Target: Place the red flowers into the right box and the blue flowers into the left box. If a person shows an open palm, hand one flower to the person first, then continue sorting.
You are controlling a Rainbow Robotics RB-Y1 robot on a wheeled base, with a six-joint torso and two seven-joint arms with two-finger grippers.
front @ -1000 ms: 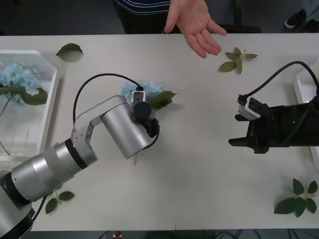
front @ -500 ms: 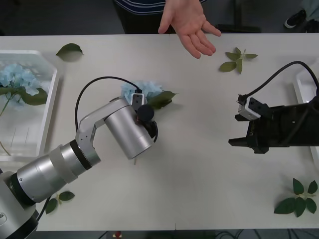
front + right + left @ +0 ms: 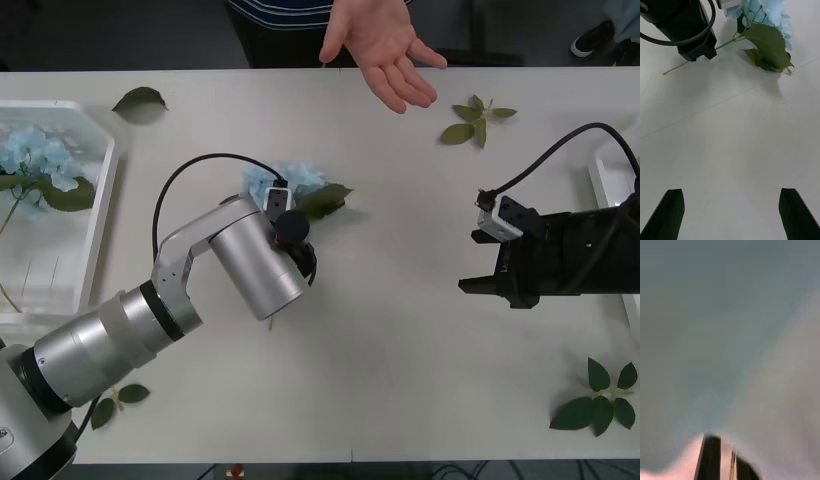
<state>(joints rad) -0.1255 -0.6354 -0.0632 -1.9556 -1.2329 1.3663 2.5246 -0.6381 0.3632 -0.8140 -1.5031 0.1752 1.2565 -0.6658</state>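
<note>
– Nearest the robot, what is each arm doing?
– Left gripper (image 3: 723,461): lowered at mid-table, its black fingers (image 3: 711,455) drawn almost together with a thin pale stem between them; I judge it closed on the stem of the blue flower (image 3: 300,183). Right gripper (image 3: 500,270): parked over bare table toward the right, jaws wide apart, holding nothing.

– And the flower itself?
– It lies on the table (image 3: 400,330), with the bloom and a large leaf just beyond the left wrist. From the right wrist camera, the stem runs out from under the left gripper's black body.

– What has been sorted?
– A second blue flower (image 3: 35,160) lies in the left box (image 3: 100,215) at the table's left end. The right box (image 3: 605,170) is cut by the edge, so its contents cannot be told. Loose leaf sprigs (image 3: 600,395) lie about and are not part of the job.

– Farthest back?
– At the far edge, the person (image 3: 280,10) in a striped top holds out an open palm (image 3: 385,45), face up.

– So what remains?
– By my reading, the hand-over comes first: lift this flower and carry it across to the palm. Sorting would follow.
</note>
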